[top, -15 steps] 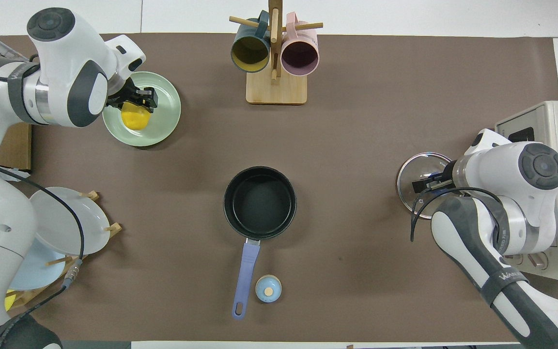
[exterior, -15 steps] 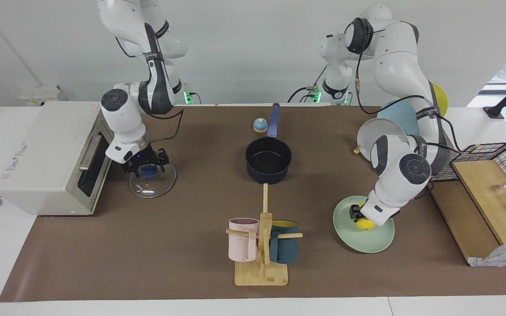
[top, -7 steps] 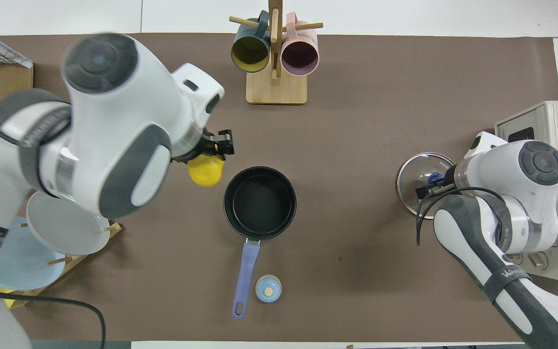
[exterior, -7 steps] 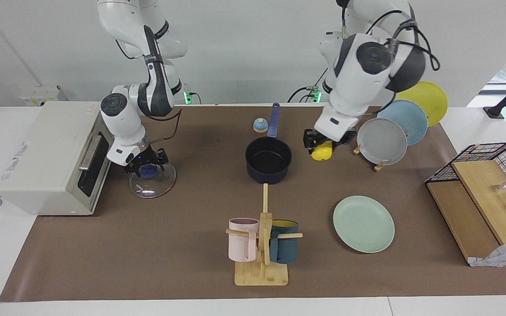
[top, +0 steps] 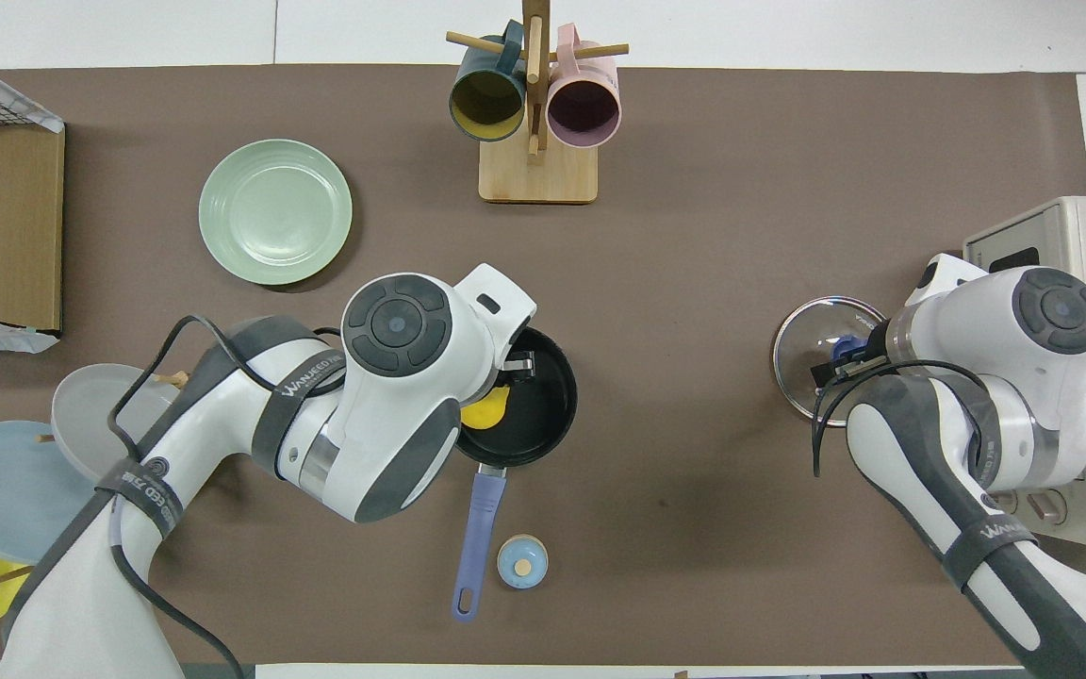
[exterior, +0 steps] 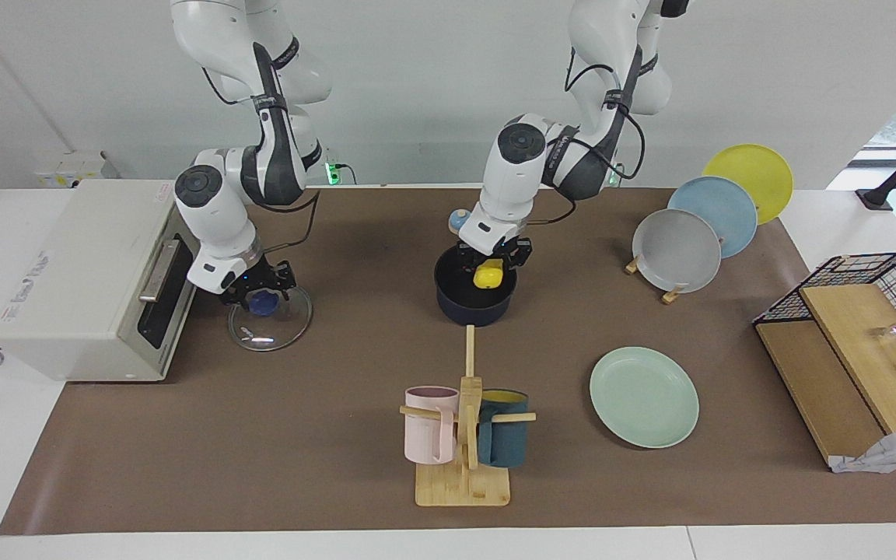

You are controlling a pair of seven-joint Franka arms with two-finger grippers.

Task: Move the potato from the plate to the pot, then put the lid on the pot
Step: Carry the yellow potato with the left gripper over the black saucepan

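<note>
So the left gripper [exterior: 488, 268] hangs over the pot [exterior: 475, 303], clamped on the potato [exterior: 488, 275], presumably for dropping. Right gripper [exterior: 260, 295] sits at the lid [exterior: 270, 317] knob, grip unclear.

Arms: two, glossy white shells with dark grey joint bands | Joint caps: round, dark grey, ringed | Cables: black, looped loosely along the forearms | Markings: pale lettering on a dark strap near each wrist | Grippers: left gripper [exterior: 492, 260] and right gripper [exterior: 259, 289] small, black | Bases: green lights.
</note>
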